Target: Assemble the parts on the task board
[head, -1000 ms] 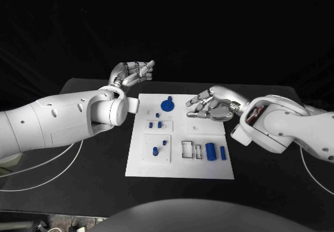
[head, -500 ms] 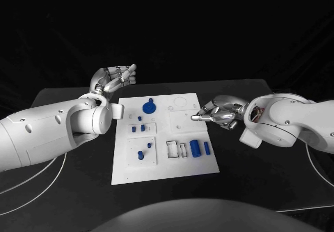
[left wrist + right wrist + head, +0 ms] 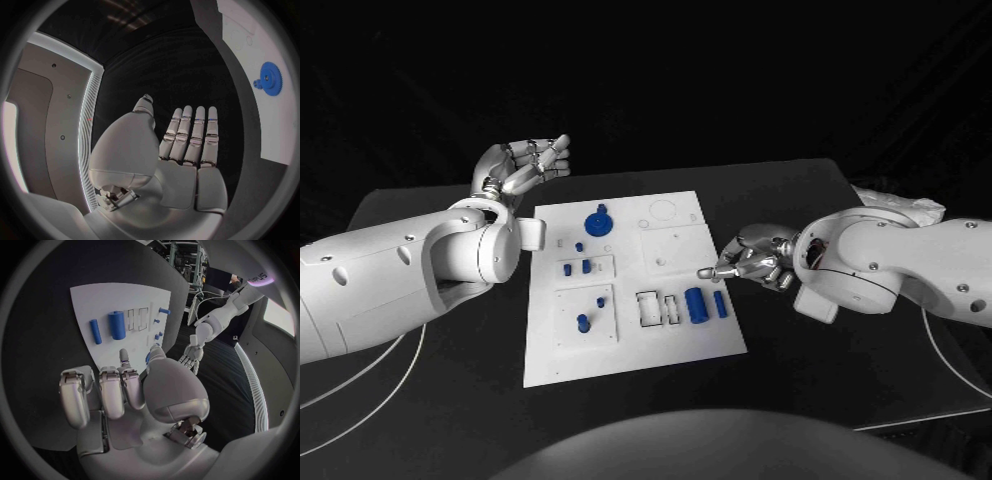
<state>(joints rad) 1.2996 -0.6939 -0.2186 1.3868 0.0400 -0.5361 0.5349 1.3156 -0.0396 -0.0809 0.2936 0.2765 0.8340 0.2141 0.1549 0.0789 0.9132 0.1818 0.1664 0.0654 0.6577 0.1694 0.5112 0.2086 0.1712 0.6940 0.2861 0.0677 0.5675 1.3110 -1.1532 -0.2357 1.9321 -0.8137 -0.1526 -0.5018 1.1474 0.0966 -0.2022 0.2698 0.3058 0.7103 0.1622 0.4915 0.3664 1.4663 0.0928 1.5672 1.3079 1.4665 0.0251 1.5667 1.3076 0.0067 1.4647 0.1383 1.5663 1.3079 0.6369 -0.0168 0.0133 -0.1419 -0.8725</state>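
Note:
The white task board (image 3: 635, 350) lies in the middle of the black table. On it a blue gear (image 3: 599, 222) sits at the far end, several small blue pegs (image 3: 577, 267) stand in the left squares, and a thick blue cylinder (image 3: 697, 305) lies beside a thin blue rod (image 3: 721, 305). My left hand (image 3: 524, 165) hovers beyond the board's far left corner, holding nothing, its fingers (image 3: 187, 135) straight and slightly apart. My right hand (image 3: 750, 260) is at the board's right edge with fingers (image 3: 100, 390) curled in on nothing. The cylinder (image 3: 116, 325), rod (image 3: 95, 331) and gear (image 3: 269, 80) also show in the wrist views.
Two empty rectangular slots (image 3: 656, 308) lie left of the cylinder, and round recesses (image 3: 668, 212) mark the board's far right part. White cables (image 3: 358, 375) trail over the table at the left and right. Black table (image 3: 848, 370) surrounds the board.
The camera has shifted. My right hand has drawn back from over the board's far part to its right edge and curled its fingers. My left hand's fingers have kept their shape.

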